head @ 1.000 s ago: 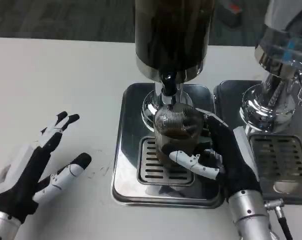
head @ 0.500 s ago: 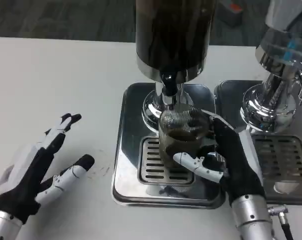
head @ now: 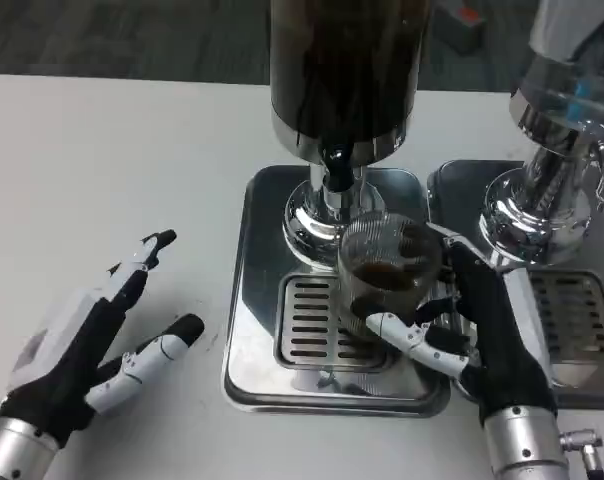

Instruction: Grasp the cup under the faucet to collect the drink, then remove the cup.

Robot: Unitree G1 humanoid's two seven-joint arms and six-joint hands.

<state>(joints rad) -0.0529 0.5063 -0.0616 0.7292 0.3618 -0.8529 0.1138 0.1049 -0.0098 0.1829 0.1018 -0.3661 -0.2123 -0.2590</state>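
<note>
Your right hand (head: 472, 325) held the filled cup (head: 385, 275) off the faucet (head: 334, 178), left hand (head: 92, 340) spread wide; a tilt risked spilling.

Clear ribbed cup (head: 384, 268) holds dark brown drink. Shiny silver drip tray (head: 250, 300) with slotted grate (head: 307, 325). White tabletop (head: 112, 160). Each robot hand (head: 482, 325) is black and white.

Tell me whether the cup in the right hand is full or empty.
Partly filled. The clear ribbed glass cup, held by the right hand, shows dark liquid low inside, well beneath its rim.
</note>
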